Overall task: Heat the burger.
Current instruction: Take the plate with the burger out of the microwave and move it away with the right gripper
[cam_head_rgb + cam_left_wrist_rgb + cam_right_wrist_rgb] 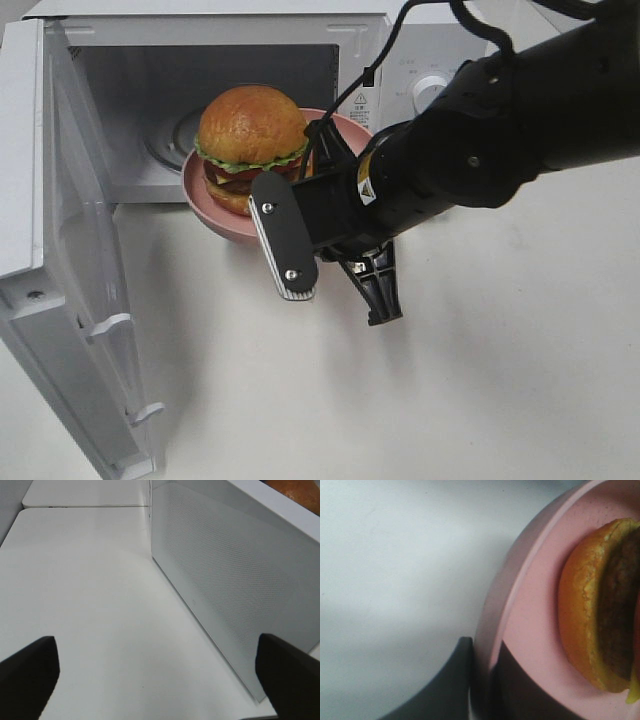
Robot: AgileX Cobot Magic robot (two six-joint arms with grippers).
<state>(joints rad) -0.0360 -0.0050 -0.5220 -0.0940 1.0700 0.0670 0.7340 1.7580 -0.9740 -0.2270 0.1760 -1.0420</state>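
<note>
- I see a plain white table [480, 350] carrying everything.
- A white microwave [380, 50] stands directly on it at the far left, its door [70, 290] swung wide open over the tabletop.

The rim of a round pink plate [495, 615] is clamped between the two dark fingers [520, 690] of the right gripper [482, 687], one finger on each side of the rim. A golden-brown bun burger with a dark patty [592, 605] is carried on the plate, set back from the gripped edge. A plain white surface [395, 570] is seen beyond the plate.
</note>
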